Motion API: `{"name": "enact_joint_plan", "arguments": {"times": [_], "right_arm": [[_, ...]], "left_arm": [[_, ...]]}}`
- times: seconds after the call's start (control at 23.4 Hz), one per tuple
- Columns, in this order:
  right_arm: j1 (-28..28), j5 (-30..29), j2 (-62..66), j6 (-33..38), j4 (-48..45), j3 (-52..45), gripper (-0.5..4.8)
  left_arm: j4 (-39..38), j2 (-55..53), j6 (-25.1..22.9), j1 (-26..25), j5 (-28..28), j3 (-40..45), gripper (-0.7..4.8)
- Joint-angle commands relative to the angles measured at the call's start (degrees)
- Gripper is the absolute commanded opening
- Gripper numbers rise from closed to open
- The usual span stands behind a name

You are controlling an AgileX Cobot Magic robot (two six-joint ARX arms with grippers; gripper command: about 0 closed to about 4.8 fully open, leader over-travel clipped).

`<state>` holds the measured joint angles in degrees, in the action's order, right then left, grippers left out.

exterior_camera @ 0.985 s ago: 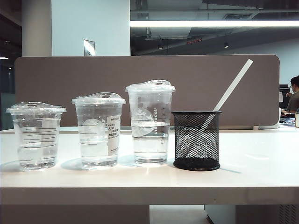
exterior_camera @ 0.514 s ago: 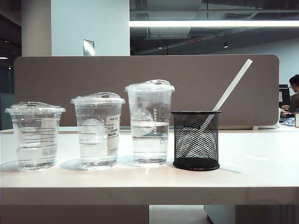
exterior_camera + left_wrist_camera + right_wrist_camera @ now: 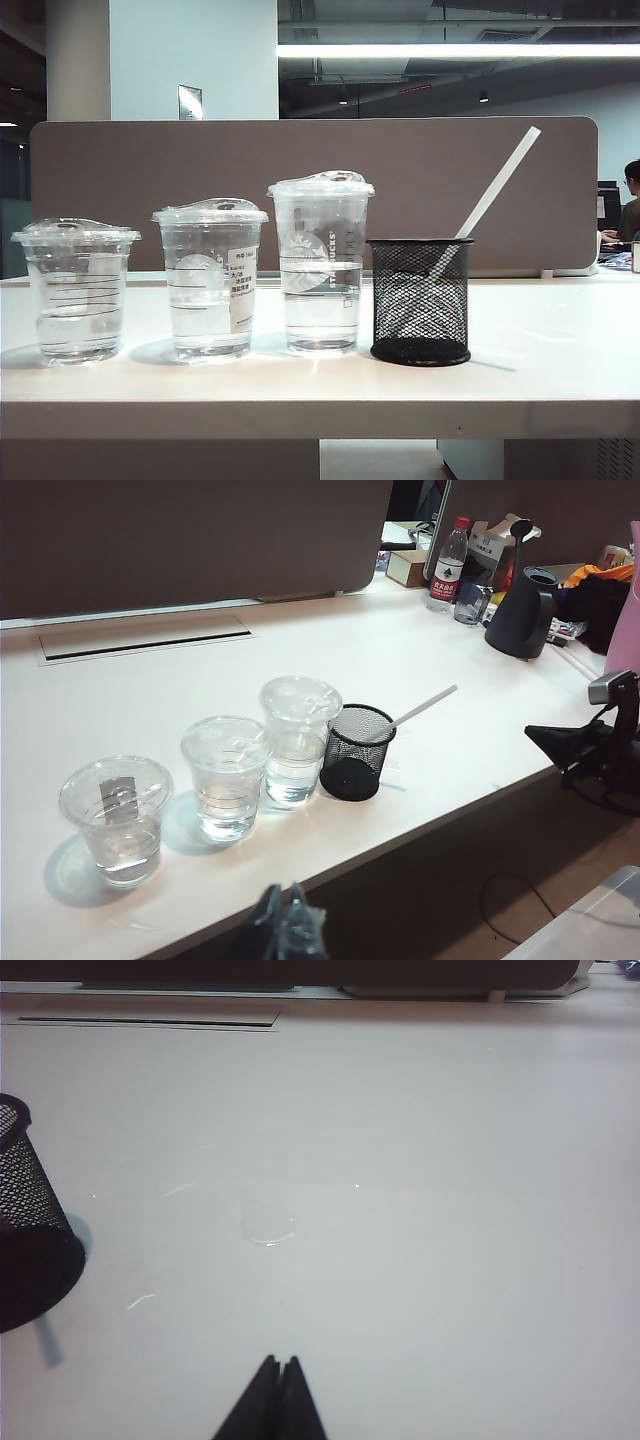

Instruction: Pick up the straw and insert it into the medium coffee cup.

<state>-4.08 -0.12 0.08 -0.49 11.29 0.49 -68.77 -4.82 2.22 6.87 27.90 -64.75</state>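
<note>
The long white straw (image 3: 497, 185) leans to the right out of a black mesh holder (image 3: 420, 300) on the white table (image 3: 540, 340). The medium coffee cup (image 3: 210, 280), clear and lidded with a white label, stands second from the left, part full of water. In the left wrist view the straw (image 3: 425, 708) and the medium cup (image 3: 226, 775) lie well ahead of my left gripper (image 3: 284, 888), which hangs shut and empty off the table's near edge. My right gripper (image 3: 280, 1360) is shut and empty over bare tabletop, with the mesh holder (image 3: 25, 1230) off to its side. Neither gripper shows in the exterior view.
A shorter clear cup (image 3: 78, 290) stands at the far left and a taller clear cup (image 3: 321, 260) sits between the medium cup and the holder. A brown partition (image 3: 150, 170) backs the table. A water bottle (image 3: 446, 567), a dark jug (image 3: 522, 610) and a camera mount (image 3: 600, 740) stand farther off.
</note>
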Motion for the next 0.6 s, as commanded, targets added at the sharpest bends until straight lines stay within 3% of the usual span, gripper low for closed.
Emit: {"name": "enact_joint_plan", "arguments": {"times": [0.04,0.34,0.47,0.6], "right_arm": [[0.00,-0.02,-0.07,-0.17,-0.59,-0.26,-0.01],[0.07,1.57,-0.07,0.04,-0.74,-0.24,-0.01],[0.07,2.32,-0.07,7.48,-0.96,1.73,-0.03],[0.07,3.43,-0.02,9.49,5.64,10.27,-0.05]], "left_arm": [[0.50,-0.13,-0.07,-0.02,0.28,-0.07,-0.01],[0.04,-0.15,-0.09,-0.02,0.26,-0.07,-0.01],[0.04,-0.13,-0.09,-0.02,0.24,-0.07,-0.01],[0.04,-0.13,-0.09,-0.02,0.31,-0.07,-0.01]]}}
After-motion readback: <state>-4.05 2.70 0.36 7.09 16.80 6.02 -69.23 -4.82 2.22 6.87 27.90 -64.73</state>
